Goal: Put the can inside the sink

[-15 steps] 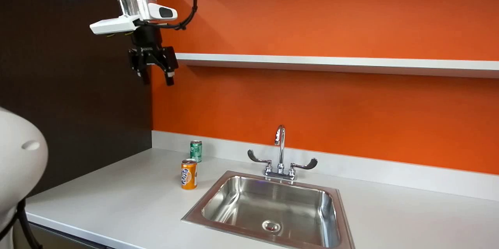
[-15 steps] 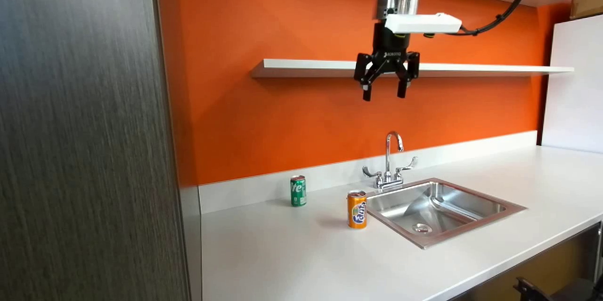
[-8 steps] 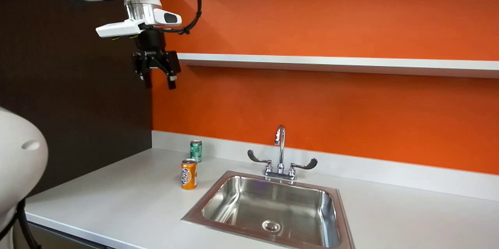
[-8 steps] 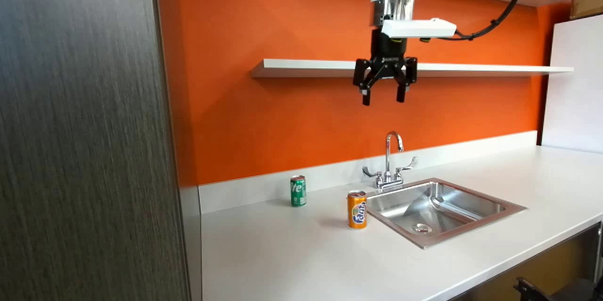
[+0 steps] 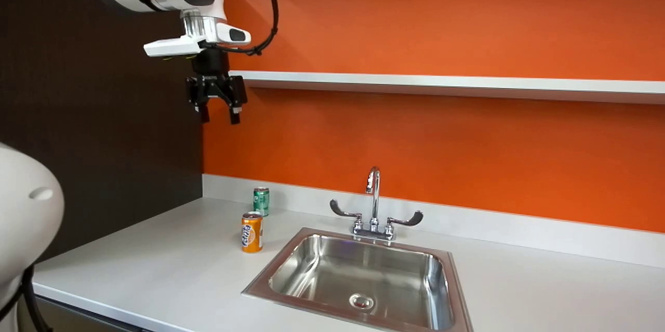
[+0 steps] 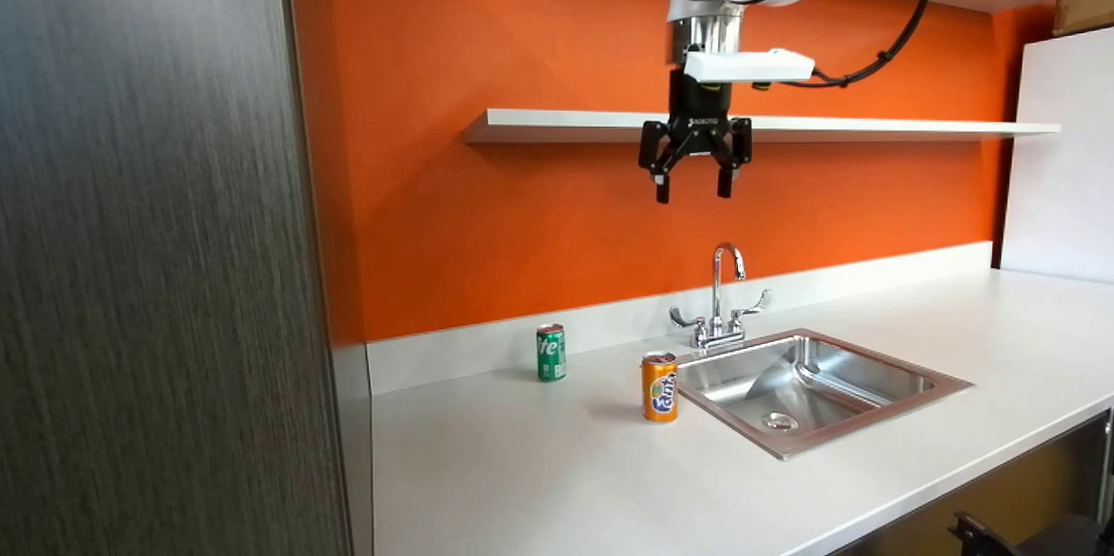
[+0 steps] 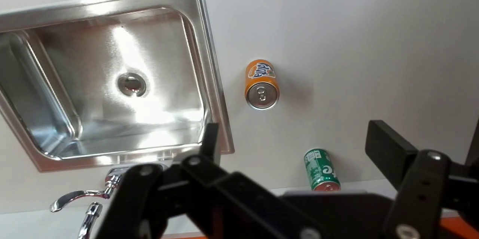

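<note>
Two fingers [image 7: 389, 153] spread apart, orange can [image 6: 660, 391] upright well below them, just beside the sink [image 7: 164, 59]

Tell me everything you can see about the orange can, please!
The orange can is a small, shiny cylinder that looks like metal. Blue-and-white lettering on its side says Fanta, and its greyish lid has a ring-pull tab. I can't tell whether it's been opened. It stands upright on the pale counter, beside the sink, with a gap between them. Nothing touches it but the counter; the open gripper hangs well above.
</note>
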Controlling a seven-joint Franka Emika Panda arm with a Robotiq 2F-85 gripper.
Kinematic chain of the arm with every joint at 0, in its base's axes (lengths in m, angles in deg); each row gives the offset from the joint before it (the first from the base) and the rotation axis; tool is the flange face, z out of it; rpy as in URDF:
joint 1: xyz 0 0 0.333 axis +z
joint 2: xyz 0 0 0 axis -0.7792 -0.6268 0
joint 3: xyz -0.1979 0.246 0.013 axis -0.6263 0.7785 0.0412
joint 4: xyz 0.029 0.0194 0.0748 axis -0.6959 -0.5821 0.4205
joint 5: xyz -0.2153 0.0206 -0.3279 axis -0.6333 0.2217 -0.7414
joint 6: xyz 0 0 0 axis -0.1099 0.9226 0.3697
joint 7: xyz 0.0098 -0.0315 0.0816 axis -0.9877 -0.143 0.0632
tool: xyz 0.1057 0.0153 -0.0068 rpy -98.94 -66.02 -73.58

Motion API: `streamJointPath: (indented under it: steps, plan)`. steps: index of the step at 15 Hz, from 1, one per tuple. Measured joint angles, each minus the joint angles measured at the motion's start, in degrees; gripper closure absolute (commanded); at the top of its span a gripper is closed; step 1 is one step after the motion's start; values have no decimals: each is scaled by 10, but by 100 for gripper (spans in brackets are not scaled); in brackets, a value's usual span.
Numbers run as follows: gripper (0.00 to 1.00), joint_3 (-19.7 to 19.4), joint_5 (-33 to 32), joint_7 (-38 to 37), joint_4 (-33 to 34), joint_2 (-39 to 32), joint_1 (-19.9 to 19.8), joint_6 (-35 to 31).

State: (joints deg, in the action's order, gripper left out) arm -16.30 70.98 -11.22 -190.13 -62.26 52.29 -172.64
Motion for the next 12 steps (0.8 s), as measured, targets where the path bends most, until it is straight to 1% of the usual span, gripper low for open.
streamJointPath:
  steps: [12]
  plan:
    - [0, -6, 0, 0, 65, -148, 2, -7]
